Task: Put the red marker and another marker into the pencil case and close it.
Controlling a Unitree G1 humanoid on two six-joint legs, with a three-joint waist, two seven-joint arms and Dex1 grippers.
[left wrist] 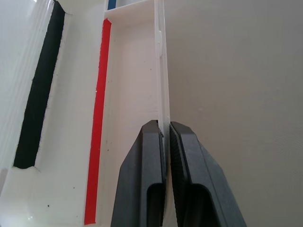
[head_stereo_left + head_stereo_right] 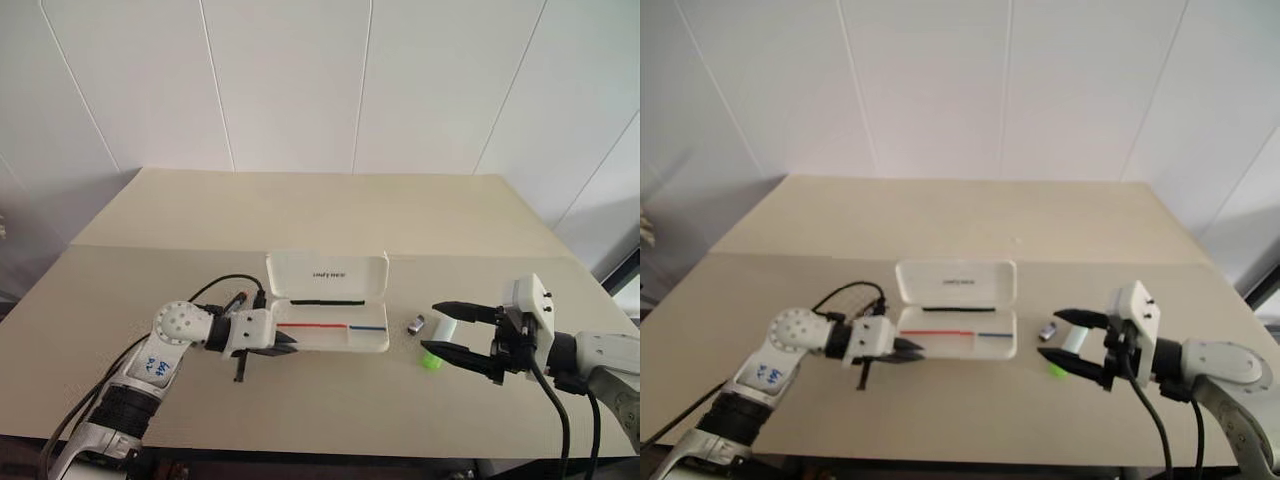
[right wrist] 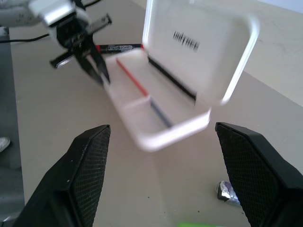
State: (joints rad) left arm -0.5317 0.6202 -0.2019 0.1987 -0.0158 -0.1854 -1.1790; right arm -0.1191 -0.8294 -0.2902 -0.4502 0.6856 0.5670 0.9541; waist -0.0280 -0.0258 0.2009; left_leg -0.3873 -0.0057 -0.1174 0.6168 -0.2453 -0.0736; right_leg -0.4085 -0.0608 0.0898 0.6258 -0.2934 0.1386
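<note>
1. The pencil case (image 2: pixel 330 325) is found open on the table (image 2: pixel 300 215), its lid raised upright behind the tray; a red and a blue stripe are seen on the tray floor.
2. The left gripper (image 2: pixel 283 341) is observed at the tray's left end. Its jaws are closed together on the thin front wall of the tray, as seen in the left wrist view, with one finger (image 1: pixel 144 184) inside the tray and the other outside.
3. The right gripper (image 2: pixel 441 329) is held to the right of the case with jaws spread wide; nothing is gripped.
4. The light green marker (image 2: pixel 432 360) is seen on the table at the fingertips of the right gripper, near the lower finger.
5. A small grey and black object (image 2: pixel 416 324) lies between the case and the right gripper.
6. The red marker (image 3: pixel 118 47) is noted on the table behind the left gripper, beside the case's left end, outside the tray.
</note>
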